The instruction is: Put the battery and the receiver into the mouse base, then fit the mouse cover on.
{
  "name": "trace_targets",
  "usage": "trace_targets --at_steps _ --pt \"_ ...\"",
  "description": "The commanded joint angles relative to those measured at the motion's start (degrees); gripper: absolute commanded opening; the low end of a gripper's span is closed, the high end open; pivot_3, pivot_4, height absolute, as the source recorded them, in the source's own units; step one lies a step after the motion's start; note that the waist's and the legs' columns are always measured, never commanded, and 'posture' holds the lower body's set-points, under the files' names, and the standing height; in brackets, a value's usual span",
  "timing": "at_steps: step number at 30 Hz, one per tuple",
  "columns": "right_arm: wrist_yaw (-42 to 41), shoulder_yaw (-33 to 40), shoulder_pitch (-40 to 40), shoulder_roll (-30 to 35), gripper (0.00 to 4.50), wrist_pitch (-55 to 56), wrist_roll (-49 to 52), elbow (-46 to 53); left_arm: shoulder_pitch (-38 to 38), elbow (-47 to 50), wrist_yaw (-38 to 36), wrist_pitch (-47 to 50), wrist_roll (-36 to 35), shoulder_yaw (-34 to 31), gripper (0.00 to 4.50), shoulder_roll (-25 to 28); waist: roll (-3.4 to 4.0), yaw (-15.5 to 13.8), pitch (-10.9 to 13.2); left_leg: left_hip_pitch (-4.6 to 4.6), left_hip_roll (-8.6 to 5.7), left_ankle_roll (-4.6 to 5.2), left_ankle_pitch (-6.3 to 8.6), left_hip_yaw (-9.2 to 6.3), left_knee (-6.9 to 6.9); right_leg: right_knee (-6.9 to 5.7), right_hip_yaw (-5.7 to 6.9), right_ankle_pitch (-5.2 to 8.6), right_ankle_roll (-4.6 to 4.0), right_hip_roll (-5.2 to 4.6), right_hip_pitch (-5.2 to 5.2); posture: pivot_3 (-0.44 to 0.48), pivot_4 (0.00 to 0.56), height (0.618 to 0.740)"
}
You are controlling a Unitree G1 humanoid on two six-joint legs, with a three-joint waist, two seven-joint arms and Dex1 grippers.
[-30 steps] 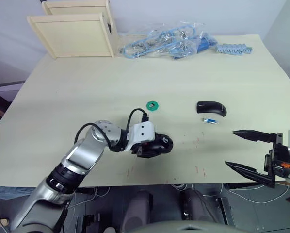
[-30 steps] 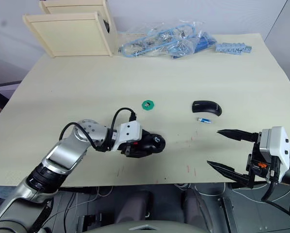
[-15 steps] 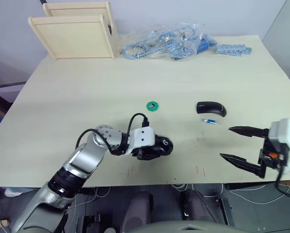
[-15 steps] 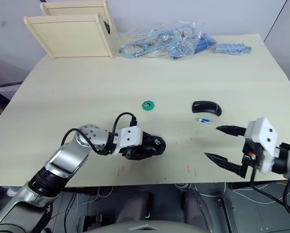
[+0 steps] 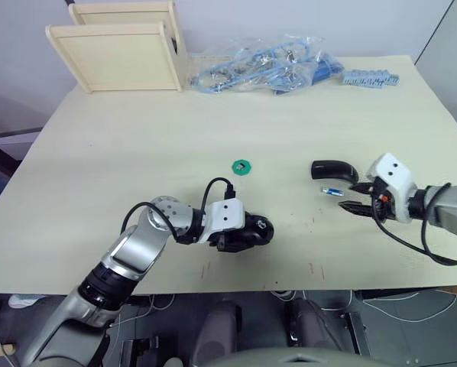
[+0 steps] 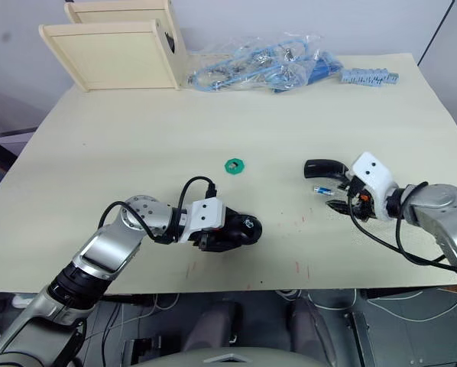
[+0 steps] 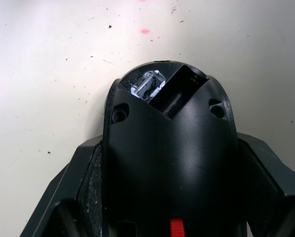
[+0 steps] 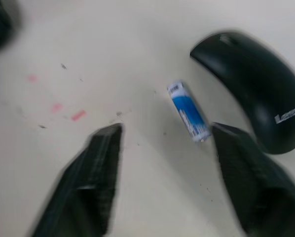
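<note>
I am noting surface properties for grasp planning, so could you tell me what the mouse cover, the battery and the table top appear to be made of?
Mouse cover: likely moulded plastic, smooth and glossy black, with faint highlights and a printed logo.
Battery: probably a metal cell in a printed blue and white wrap, with a pale end.
Table top: looks like pale matte laminate or painted board, speckled with dark specks and red marks; which one is unclear.

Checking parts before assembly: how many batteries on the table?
1. The battery lies on the table just in front of the mouse cover, ahead of the open fingers of the right gripper. Any battery inside the mouse base would be hidden.
</note>
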State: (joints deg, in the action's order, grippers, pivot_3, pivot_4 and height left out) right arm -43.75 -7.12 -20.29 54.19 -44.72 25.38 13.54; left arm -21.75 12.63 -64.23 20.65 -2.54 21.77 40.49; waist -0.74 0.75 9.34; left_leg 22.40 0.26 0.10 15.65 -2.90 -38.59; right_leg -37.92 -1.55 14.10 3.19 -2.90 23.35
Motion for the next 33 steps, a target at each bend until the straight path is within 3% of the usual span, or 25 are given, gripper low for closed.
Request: trace_targets --at_steps 1,12,33 --pt "-1.3 -1.9 -3.3 -0.7 2.74 0.5 -3.4 -2.3 1.4 -1.1 -0.3 0.3 0.5 0.9 2.95 0.3 0.02 0.0 0.0 -0.01 0.00 0.00 0.00 0.00 0.00 -0.02 0.00 0.00 0.00 0.00 0.00 0.000 0.150 0.740" --pt "-5.0 -5.1 -9.0 -4.8 2.74 2.1 -9.4 -10.2 1.6 0.0 -0.2 1.5 0.4 0.5 2.95 -0.3 0.03 0.1 0.0 -0.01 0.00 0.00 0.00 0.00 0.00 -0.02 -0.01 0.00 0.00 0.01 0.02 0.000 0.150 0.740" --pt "-4.6 -2.3 -8.9 -9.6 2.74 1.9 -10.8 -13.6 1.0 2.9 -0.7 4.3 0.0 0.6 2.95 -0.5 0.04 0.1 0.0 0.01 0.00 0.00 0.00 -0.01 0.01 -0.03 0.00 0.00 0.00 0.01 0.04 0.000 0.150 0.740"
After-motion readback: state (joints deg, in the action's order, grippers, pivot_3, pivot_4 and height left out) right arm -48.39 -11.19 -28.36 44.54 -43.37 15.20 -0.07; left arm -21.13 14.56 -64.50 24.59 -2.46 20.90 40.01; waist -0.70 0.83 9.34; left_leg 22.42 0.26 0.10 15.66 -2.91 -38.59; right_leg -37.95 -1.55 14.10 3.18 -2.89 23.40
